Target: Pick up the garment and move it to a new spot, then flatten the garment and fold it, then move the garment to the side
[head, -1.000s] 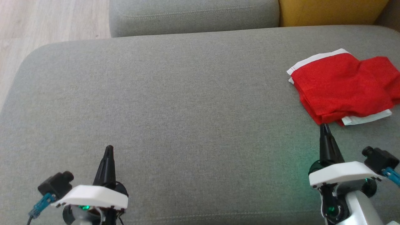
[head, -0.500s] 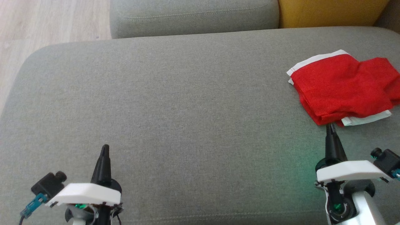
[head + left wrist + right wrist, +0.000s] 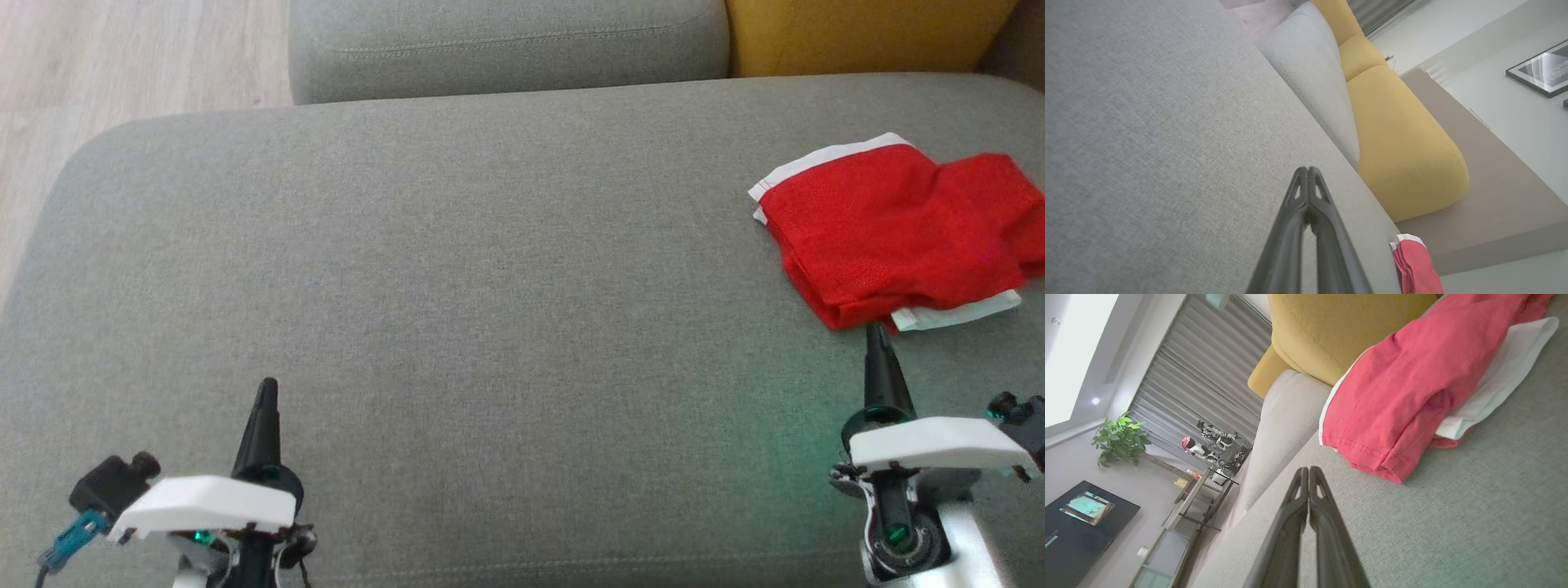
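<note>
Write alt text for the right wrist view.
A loosely folded red garment with white trim lies on a grey sofa seat, just beyond the shut right gripper, which holds nothing. A yellow cushion stands behind it, with grey curtains and a potted plant far off.

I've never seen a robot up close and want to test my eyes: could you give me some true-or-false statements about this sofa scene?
1. The red garment lies on the right side of the grey sofa seat. True.
2. The right fingers grip the garment. False: they are shut on nothing, near its front edge.
3. The left fingers are spread wide. False: they are shut.
4. A yellow cushion sits behind the seat. True.
</note>
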